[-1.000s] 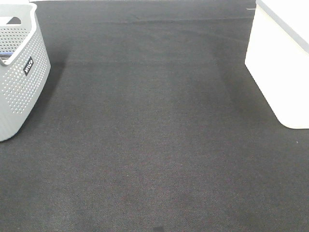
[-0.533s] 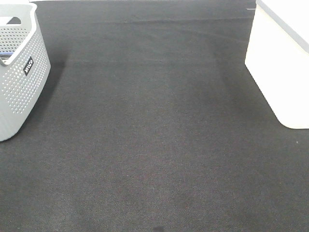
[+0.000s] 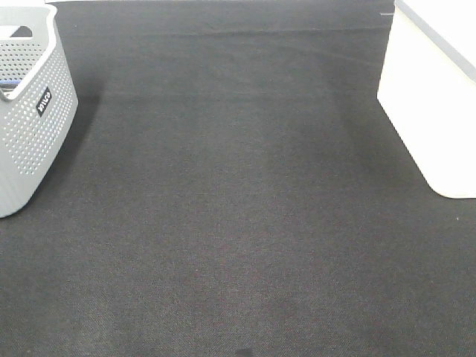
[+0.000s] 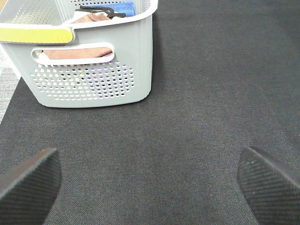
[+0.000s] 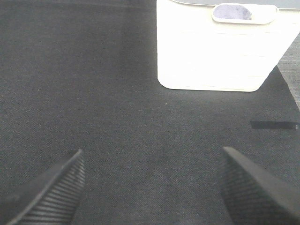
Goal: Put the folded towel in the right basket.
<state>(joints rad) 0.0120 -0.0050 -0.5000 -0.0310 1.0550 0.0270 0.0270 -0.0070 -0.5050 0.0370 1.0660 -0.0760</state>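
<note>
A grey perforated basket [image 3: 30, 134] stands at the left edge of the black mat; in the left wrist view [image 4: 93, 84] it holds folded cloths: a brownish-pink towel [image 4: 79, 52] seen through the handle slot and a blue one [image 4: 124, 8] further in. A plain white basket [image 3: 431, 97] stands at the right edge, and shows in the right wrist view [image 5: 211, 56]. My left gripper [image 4: 150, 183] is open and empty over the mat, short of the grey basket. My right gripper [image 5: 152, 187] is open and empty, short of the white basket. Neither gripper shows in the high view.
A thin black object [image 4: 101, 10] lies on top of the cloths in the grey basket. A yellow strip [image 4: 35, 34] covers part of its rim. The black mat [image 3: 238, 208] spans the space between the baskets.
</note>
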